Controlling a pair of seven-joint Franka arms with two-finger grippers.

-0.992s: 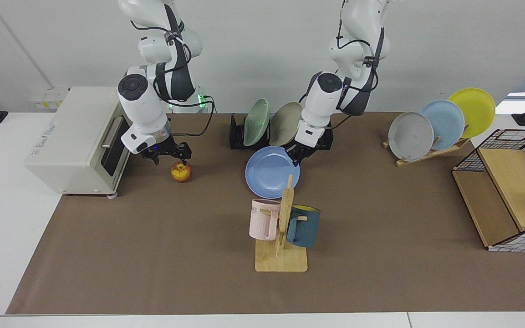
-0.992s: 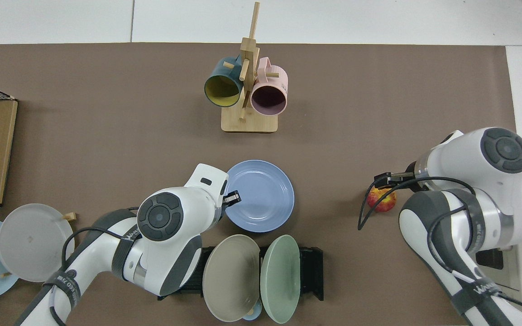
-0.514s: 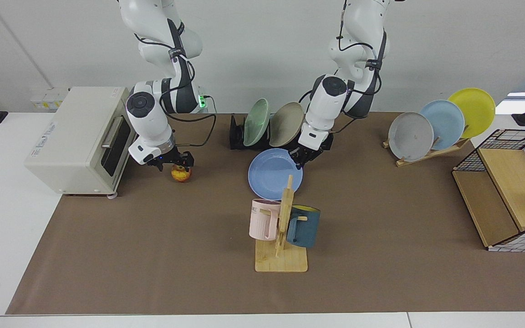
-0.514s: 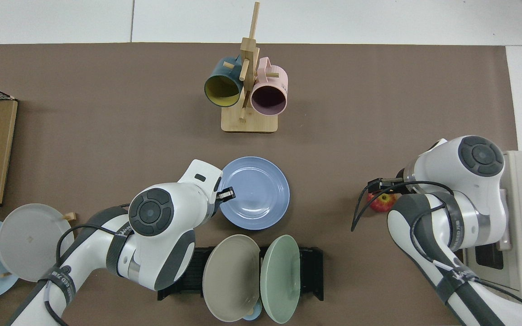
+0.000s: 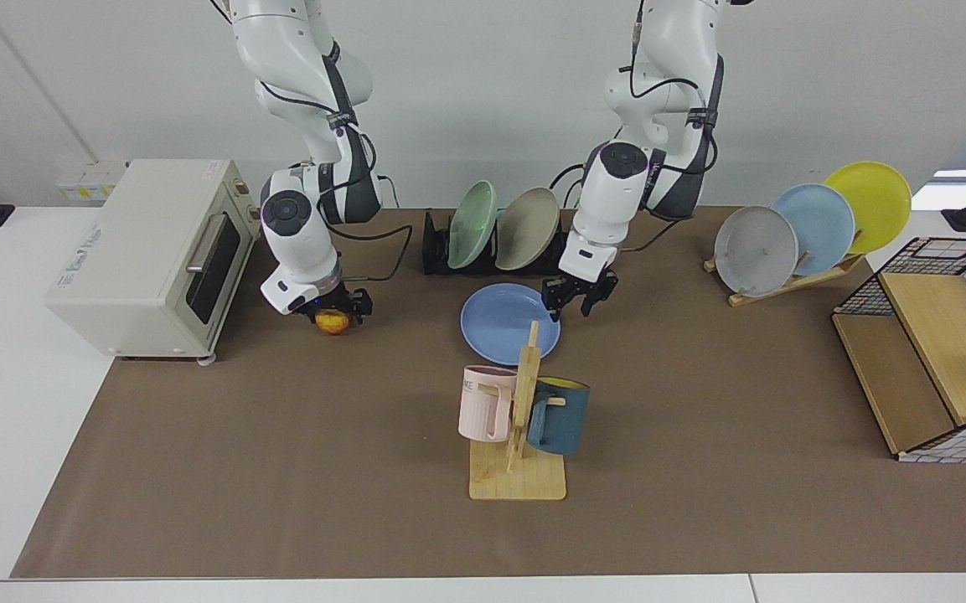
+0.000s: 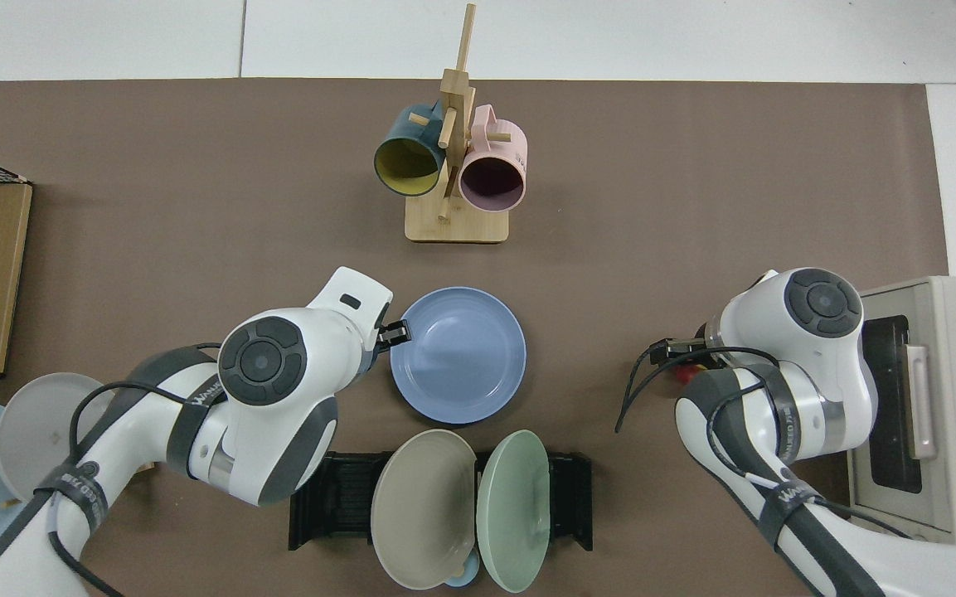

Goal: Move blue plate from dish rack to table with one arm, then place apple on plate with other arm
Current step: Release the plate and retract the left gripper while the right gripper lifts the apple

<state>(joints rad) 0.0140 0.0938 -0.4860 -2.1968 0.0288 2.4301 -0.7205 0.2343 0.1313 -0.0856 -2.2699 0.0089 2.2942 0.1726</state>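
**user1:** Plate update: blue plate (image 5: pixel 509 322) is now lying flat on the table (image 5: pixel 281 469), just in front of the dish rack (image 5: pixel 436 243). A second ago it was tilted in the left claw (image 5: pixel 571 303); now that claw is sitting open just beside the rim, holding nothing.

**user2:** Yep, and the right claw (image 5: pixel 333 316) is closing around the apple (image 5: pixel 332 322), having dropped lower beside the toaster oven (image 5: pixel 147 251). Brown mat, white wall behind. Pink mug (image 5: pixel 483 402) on the mug tree (image 5: pixel 520 435) is showing "ME"; arm straps have writing I can't read.
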